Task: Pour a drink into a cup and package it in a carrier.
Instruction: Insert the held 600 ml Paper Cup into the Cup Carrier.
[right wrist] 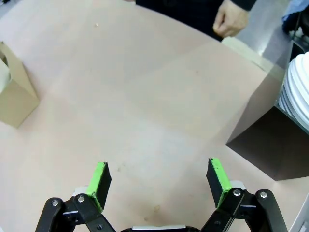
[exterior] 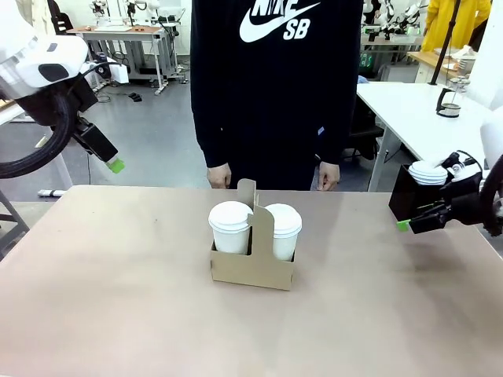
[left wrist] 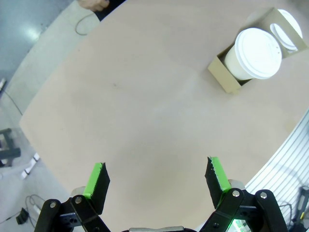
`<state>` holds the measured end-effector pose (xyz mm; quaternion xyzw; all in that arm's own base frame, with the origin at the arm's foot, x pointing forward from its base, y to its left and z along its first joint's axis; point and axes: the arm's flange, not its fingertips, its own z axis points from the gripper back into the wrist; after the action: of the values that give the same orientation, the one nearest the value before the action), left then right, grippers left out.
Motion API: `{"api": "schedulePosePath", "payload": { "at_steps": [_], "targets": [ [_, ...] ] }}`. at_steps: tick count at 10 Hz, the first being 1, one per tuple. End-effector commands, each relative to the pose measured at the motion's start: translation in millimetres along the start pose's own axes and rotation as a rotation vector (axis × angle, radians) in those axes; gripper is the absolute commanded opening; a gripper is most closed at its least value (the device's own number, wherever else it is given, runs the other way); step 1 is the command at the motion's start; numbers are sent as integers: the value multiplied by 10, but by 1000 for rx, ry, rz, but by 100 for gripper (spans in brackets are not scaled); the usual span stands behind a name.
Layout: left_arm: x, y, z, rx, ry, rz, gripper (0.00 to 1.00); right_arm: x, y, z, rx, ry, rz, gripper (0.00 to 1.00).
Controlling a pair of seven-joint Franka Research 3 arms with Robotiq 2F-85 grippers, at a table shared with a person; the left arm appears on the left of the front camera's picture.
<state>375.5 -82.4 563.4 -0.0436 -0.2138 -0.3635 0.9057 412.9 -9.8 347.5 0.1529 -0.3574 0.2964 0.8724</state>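
Carrier [exterior: 253,267] with two lidded cups [exterior: 230,226], mid-table

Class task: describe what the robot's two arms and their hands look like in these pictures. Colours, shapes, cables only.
Both arms are white with rounded shells and black cables looping beside them. The left hand and right hand are black, each with two fingers ending in bright green pads, bolted with silver screws at the linkages.

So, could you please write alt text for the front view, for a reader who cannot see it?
A brown cardboard carrier stands mid-table holding two white lidded cups, one per slot. Both arms are pulled back with open, empty jaws, the left gripper raised at the left and the right gripper low near a black box of lids. A person stands behind.
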Motion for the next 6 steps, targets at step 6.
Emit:
{"api": "schedulePosePath", "payload": {
  "at_steps": [6],
  "targets": [
    [-2, 6, 10, -3, -4, 3, 100, 2, -1, 3, -3, 1, 1, 100]
  ]
}}
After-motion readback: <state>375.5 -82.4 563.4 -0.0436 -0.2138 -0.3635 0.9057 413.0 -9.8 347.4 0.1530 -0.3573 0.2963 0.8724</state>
